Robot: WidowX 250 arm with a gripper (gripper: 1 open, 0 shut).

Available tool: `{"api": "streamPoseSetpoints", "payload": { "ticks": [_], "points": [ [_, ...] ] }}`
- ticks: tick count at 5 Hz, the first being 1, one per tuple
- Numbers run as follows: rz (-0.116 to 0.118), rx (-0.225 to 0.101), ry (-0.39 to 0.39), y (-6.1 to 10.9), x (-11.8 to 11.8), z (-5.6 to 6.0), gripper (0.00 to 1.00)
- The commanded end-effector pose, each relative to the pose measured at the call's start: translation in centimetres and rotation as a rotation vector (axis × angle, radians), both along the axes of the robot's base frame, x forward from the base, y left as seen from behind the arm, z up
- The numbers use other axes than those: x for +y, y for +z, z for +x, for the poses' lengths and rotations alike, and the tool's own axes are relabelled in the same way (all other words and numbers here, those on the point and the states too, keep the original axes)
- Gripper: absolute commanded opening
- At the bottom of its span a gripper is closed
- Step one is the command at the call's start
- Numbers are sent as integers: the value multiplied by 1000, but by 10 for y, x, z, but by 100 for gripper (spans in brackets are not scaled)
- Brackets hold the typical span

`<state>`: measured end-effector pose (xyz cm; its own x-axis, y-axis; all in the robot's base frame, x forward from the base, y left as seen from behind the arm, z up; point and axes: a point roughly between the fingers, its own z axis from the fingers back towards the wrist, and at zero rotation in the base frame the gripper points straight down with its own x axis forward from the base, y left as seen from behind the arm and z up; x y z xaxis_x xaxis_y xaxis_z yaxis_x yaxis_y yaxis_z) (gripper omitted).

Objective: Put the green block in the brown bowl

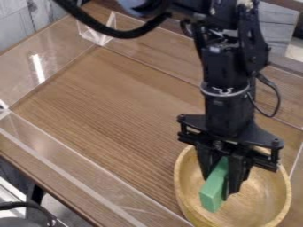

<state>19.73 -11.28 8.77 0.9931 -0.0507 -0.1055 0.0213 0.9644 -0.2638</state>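
The black robot arm [225,66] comes down from the upper right of the view, its claw [225,173] pointing down over the brown bowl [263,211]. The claw is grasping the green block [214,188], its fingers overlapping the block's upper end. The block is within the bowl's round outline as the camera sees it, toward the side nearer the middle of the bench [112,115], and it stands tilted, its lower end out in view below the fingers. Whether that lower end touches the bowl's floor, I cannot tell. The bowl, light tan with a raised rim, lies near the bench's right-hand edge, at the corner closest to the camera; the arm hides part of its far rim. At the bench's far edge, toward the far left corner, is a small clear object [99,30], well apart from the bowl. Black cables [34,207] show at the lower left, beyond the bench's left edge.
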Motion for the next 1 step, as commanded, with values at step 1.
{"api": "streamPoseSetpoints", "payload": {
  "ticks": [1],
  "points": [
    [-19,-35,19,7,0,9,0]
  ]
}}
